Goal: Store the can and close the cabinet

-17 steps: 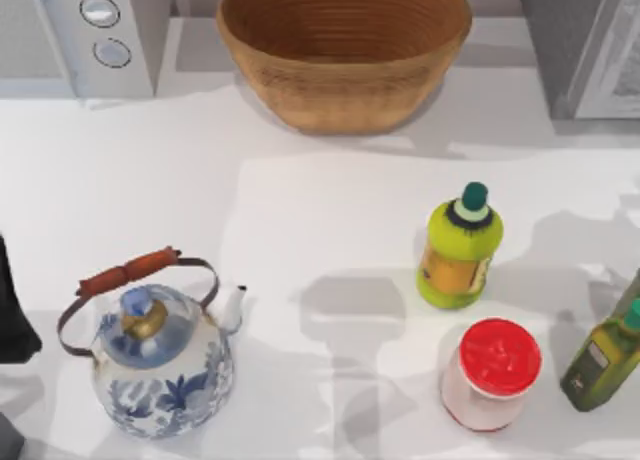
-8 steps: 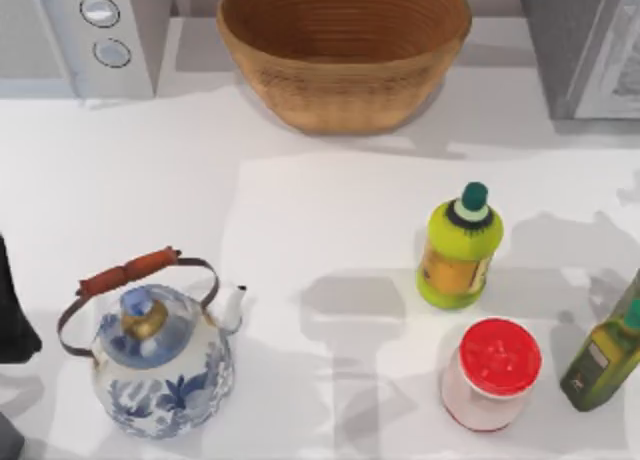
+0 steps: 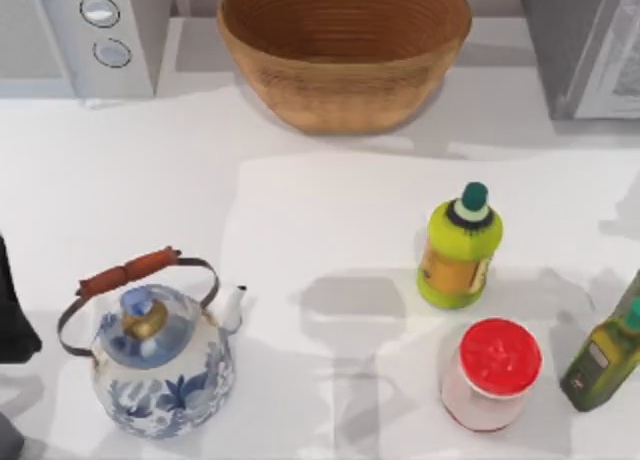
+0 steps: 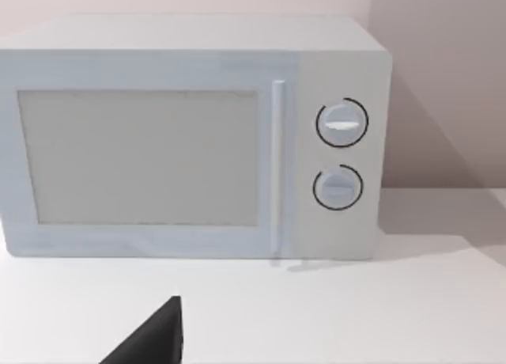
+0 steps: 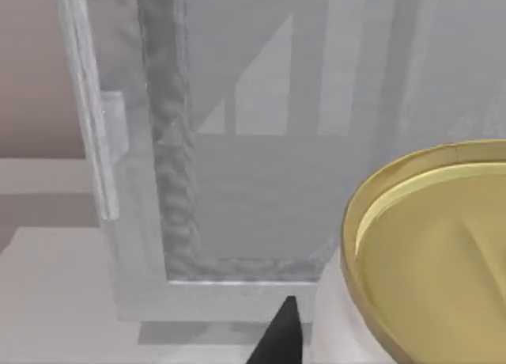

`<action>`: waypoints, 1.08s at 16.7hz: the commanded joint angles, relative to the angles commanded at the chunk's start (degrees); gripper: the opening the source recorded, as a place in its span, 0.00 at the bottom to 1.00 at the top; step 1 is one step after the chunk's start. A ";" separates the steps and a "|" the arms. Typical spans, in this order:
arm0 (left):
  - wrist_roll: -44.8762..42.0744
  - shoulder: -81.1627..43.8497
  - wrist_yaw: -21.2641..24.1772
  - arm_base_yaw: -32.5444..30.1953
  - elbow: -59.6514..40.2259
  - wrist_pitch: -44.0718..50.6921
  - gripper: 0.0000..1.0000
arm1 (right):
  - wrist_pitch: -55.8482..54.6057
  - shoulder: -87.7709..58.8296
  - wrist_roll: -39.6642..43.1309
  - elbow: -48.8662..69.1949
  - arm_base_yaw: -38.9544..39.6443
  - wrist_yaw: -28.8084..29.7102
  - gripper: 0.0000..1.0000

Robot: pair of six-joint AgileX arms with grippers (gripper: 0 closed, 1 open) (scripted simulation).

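Bright, even light washes the white table [image 3: 330, 210], soft grey shadows pool beside the kettle [image 3: 160, 355] and bottles, and nothing shows glare or blur.

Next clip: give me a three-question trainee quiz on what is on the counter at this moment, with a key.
1. True or false: the kettle stands at the table's left.
2. What colour is the jar lid? A red, B blue, C black.
3. Fill in: behind the bottles, at the back, sits a woven ____.

Key: 1 true; 2 A; 3 basket.
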State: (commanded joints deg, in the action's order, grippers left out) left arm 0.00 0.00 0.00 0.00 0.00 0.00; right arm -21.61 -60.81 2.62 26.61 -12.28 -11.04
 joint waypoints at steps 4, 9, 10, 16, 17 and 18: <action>0.00 0.00 0.00 0.00 0.00 0.00 1.00 | 6.05 17.39 -0.74 -7.45 3.45 3.02 0.00; 0.00 0.00 0.00 0.00 0.00 0.00 1.00 | 14.03 39.77 -1.74 -17.26 7.95 7.10 0.00; 0.00 0.00 0.00 0.00 0.00 0.00 1.00 | 15.47 43.79 -1.92 -19.05 8.77 7.85 0.00; 0.00 0.00 0.00 0.00 0.00 0.00 1.00 | 21.25 59.81 -2.59 -26.16 12.06 10.85 0.00; 0.00 0.00 0.00 0.00 0.00 0.00 1.00 | 21.54 60.60 -2.62 -26.52 12.23 11.00 0.00; 0.00 0.00 0.00 0.00 0.00 0.00 1.00 | 21.61 60.81 -2.62 -26.62 12.28 11.04 0.00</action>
State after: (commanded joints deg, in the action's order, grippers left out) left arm 0.00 0.00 0.00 0.00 0.00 0.00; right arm 0.00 0.00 0.00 0.00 0.00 0.00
